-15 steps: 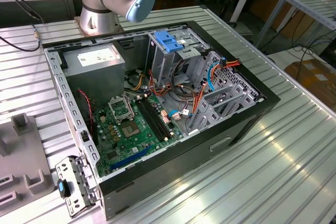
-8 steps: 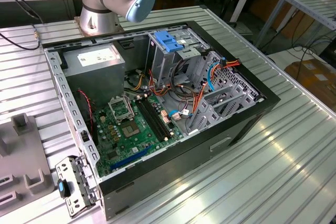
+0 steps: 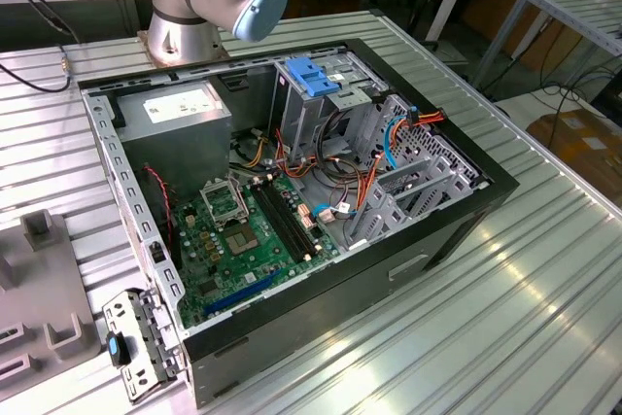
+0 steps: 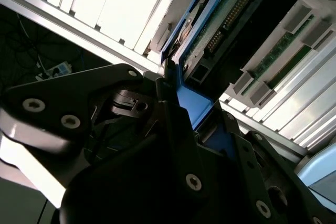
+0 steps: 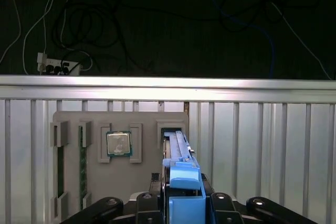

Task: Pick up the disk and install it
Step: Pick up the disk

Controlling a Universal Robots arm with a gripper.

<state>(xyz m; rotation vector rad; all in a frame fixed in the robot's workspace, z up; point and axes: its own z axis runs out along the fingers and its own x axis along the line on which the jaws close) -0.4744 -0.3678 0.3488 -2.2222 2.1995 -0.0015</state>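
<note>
Pincer [image 4: 195, 98] is sitting narrow in the second wrist view, both black fingers [image 4: 173, 129] pressing, as far as I am judging, on what stands between them.

Working down by size:
- Ribbed metal table [image 3: 505, 318] is carrying everything.
- Open computer case [image 3: 340, 300] is lying on it, motherboard facing up.
- Grey parts tray [image 3: 39, 289] is lying at the exterior view's left of the case.
- Metal cage [image 3: 309, 114] with its blue handle is standing at the far side inside the case.
- The disk [image 5: 177, 142] is standing on edge over the tray, blue rail between the fingers. I cannot tell whether it is clear of its slot.
- Processor chip [image 5: 118, 143] is resting in the tray just beside it.

I am judging the pick-up as gripped and the install as not yet begun.
</note>
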